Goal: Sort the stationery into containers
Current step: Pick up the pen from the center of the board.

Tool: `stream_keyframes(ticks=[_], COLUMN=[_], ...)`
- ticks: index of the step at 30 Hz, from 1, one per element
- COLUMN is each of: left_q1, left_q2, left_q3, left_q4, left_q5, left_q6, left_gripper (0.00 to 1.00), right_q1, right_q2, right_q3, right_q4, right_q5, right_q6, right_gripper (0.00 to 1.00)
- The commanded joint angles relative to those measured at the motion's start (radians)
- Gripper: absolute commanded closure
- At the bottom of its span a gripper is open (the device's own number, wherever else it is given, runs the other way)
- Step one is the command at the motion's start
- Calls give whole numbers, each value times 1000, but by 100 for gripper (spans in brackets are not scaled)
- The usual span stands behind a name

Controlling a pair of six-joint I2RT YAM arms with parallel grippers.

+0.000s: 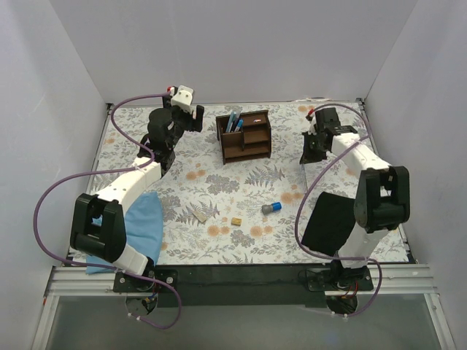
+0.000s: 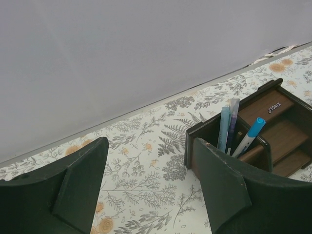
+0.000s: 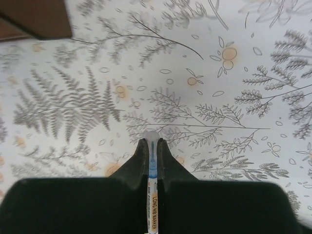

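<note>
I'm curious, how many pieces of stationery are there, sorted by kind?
Pens and markers: 4 (3 standing in the organiser, 1 marker in the right gripper)
Blue-and-grey cylinder: 1
Tan block: 1
Flat beige piece: 1
Total: 7

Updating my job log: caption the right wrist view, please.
Right gripper fingers clamp a white marker over the floral table, organiser corner at top left.
</note>
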Motion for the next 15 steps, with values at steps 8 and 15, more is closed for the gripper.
stream_keyframes(ticks=[8,15], left_q1=[22,45], left_q2=[-37,21], left_q3=[24,94], left_q4=[-13,-272], left_q5=[-89,-58], left_q6=[-95,-195], left_gripper=[30,21], right_q1=[82,166], right_q2=[-260,-222], right_q3=[219,221], right_q4=[76,474], right_q5=[-290,-433], right_q6=[-332,-383], right_gripper=[99,99])
